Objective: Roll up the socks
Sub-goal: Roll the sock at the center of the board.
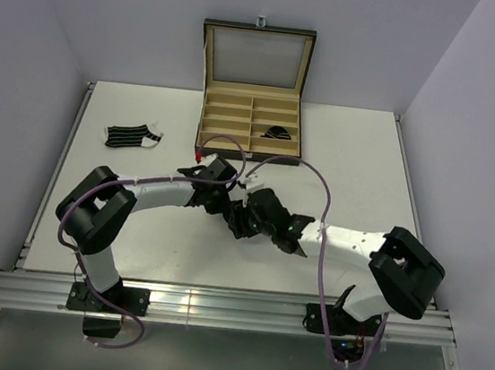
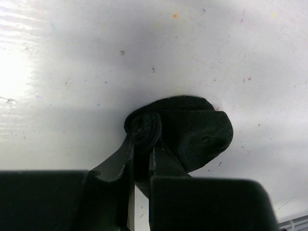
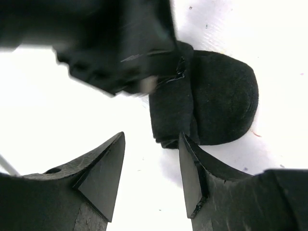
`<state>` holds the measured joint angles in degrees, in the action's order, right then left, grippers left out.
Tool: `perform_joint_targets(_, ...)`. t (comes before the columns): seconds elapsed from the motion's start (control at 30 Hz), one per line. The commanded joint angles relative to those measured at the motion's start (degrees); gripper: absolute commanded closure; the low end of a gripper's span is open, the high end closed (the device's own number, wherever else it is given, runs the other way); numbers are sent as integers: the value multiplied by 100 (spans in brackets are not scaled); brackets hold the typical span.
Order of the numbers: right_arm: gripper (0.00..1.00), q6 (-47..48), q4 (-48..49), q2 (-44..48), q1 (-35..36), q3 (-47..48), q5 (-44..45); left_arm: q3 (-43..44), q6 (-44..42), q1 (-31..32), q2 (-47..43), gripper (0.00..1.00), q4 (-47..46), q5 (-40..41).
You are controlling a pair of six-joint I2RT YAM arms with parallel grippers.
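box (image 1: pixel 229 111): far middle of the desk (image 1: pixel 357 171)
boxed sock (image 1: pixel 278 133): in a right-hand compartment
left sock (image 1: pixel 133 137): left of box
middle sock (image 2: pixel 192 132): before box, between left hand (image 2: pixel 143 144) and right hand (image 3: pixel 151 139)

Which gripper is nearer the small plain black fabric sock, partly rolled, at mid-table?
Left. The left gripper is clamped on the rolled end of the plain black fabric sock; the right gripper hangs open just beside that roll, holding nothing.

middle sock (image 2: pixel 197 130) plain black, zero pattern. far-left sock (image 1: pixel 133 138) black w/ thin white stripes. box (image 1: pixel 251 113) black outside, tan lining. table (image 1: pixel 367 164) white. left arm (image 1: pixel 160 194) white, black joints.
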<state>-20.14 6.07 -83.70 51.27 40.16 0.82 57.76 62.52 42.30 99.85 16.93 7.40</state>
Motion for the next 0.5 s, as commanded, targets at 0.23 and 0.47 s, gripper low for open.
perform_joint_targets(0.23,44,1179,518,-233,1464,44,3160,368,-671,-3,588,100,786,-283)
perform_joint_targets(0.47,44,1469,457,-691,1694,360,3425,421,-785,-3,649,100,794,-388)
